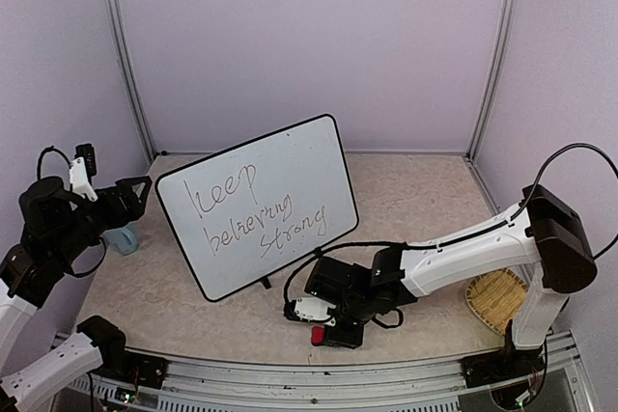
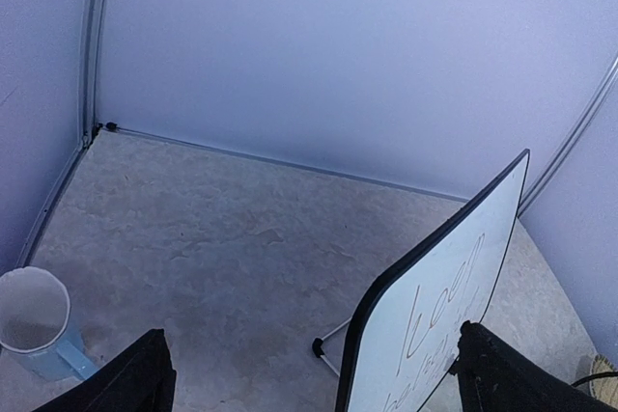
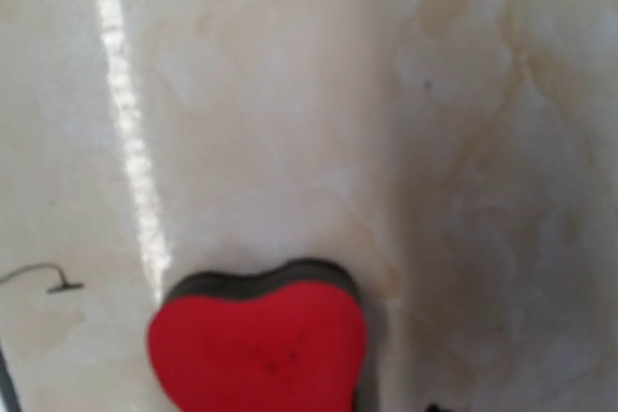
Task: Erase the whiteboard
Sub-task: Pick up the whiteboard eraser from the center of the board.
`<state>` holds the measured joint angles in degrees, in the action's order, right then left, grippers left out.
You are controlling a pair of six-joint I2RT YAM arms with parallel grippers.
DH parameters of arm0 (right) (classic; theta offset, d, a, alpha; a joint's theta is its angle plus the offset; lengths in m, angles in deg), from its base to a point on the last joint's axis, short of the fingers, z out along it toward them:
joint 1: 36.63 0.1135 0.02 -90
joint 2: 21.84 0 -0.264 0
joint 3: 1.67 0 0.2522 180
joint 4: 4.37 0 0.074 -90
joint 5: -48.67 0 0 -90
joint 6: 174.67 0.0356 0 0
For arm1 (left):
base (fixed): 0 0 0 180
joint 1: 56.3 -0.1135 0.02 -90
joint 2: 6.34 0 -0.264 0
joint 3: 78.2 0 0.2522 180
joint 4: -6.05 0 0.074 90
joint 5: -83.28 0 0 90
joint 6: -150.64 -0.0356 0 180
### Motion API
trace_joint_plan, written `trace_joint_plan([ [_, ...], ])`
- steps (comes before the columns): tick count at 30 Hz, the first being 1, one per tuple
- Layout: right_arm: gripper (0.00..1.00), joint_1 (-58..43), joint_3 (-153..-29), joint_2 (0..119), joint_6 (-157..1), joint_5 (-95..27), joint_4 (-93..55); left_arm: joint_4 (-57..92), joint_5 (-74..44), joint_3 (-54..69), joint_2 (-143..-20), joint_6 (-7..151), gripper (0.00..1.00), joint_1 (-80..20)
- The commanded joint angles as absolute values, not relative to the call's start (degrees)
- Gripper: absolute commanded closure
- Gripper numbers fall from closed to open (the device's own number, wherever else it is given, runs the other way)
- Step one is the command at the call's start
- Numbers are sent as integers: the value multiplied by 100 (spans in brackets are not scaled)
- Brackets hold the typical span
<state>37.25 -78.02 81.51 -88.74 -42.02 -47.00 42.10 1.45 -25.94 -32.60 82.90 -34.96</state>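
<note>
We find the left gripper (image 1: pixel 137 198) spread wide, just beside the left edge of the white, black-framed whiteboard (image 1: pixel 256 205), which stands propped mid-table with its long axis left to right. In front lies a red heart-shaped eraser (image 1: pixel 318 335), directly below the right gripper (image 1: pixel 326 323), which is at least partly open, though how far, and whether it is moving, we cannot tell.

Pale lilac walls (image 1: pixel 309 36) on three sides, joined by slim metal corner posts (image 1: pixel 124 65). Beige marbled bench (image 1: pixel 425 190) below, streaked with bright glare.
</note>
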Motion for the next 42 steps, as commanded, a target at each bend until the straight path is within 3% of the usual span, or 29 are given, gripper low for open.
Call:
trace_joint_plan([
  [1, 50, 3799, -7882, 8273, -8883, -4172, -4642, 4149, 170, -2630, -3263, 8252, 1, -3468],
  [14, 79, 3825, -7863, 8218, -8923, -4054, -4609, 4154, 174, -2630, -3241, 8250, 1, -3468],
  [19, 84, 3834, -7848, 8011, -8932, -3974, -4536, 4161, 172, -2630, -3240, 8252, 1, -3468],
  [42, 86, 3834, -8576, 7382, -8361, -5512, -4341, 3717, -80, -2311, -3578, 7856, 1, -3695],
])
